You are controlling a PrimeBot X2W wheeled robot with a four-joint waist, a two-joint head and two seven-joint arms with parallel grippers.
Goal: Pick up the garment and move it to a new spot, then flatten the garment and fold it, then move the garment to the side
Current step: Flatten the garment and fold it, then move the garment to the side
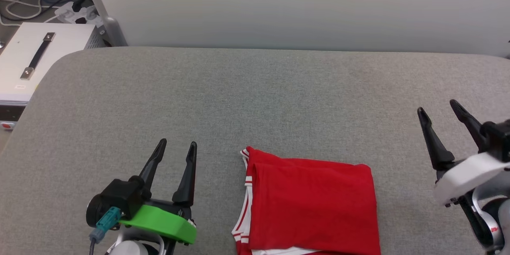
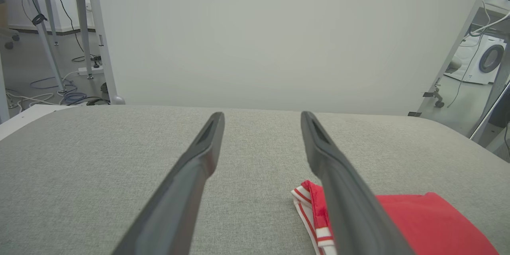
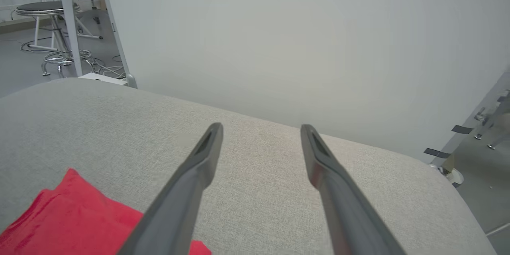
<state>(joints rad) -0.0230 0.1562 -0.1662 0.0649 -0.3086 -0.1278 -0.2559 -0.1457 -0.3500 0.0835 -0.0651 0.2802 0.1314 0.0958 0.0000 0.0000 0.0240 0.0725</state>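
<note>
A folded red garment (image 1: 310, 203) lies flat on the grey fabric-covered table (image 1: 255, 95) at the lower centre of the head view. Its red-and-white striped trim runs down the left edge, and the frame cuts off its bottom. The left gripper (image 1: 178, 143) shows at lower left, near the garment but apart from it, its two dark fingers spread wide and holding nothing. The right gripper (image 1: 437, 105) stands at the right edge, well apart from the garment, its fingers likewise wide and empty. In the left wrist view the striped corner peeks from behind the right-hand finger. A white case (image 1: 40, 55) with a black handle sits at upper left, beside the table.
</note>
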